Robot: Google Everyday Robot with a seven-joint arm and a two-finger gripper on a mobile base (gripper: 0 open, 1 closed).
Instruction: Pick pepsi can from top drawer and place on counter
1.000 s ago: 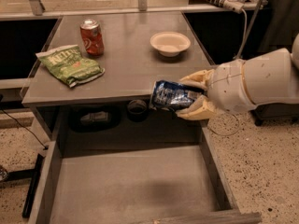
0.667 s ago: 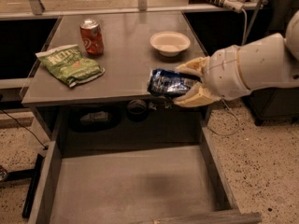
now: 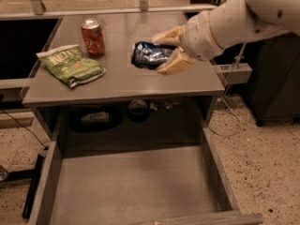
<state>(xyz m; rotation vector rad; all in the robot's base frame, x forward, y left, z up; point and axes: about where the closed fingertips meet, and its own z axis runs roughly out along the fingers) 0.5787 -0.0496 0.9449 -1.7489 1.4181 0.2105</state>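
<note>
The pepsi can [image 3: 149, 55] is dark blue with white markings and lies on its side between my gripper's fingers. My gripper [image 3: 161, 51] is shut on it and holds it over the right half of the grey counter [image 3: 122, 81], well above the surface. The arm comes in from the upper right. The top drawer [image 3: 131, 186] is pulled open below the counter, and its flat grey bottom holds nothing.
A red-orange soda can [image 3: 92, 36] stands at the counter's back left. A green chip bag [image 3: 70, 64] lies at the left front. Dark items [image 3: 138, 109] sit in the shelf under the counter. The white bowl is hidden behind the arm.
My gripper has carried the pepsi can up from in front of the counter's edge to over the counter top, moving back and left.
</note>
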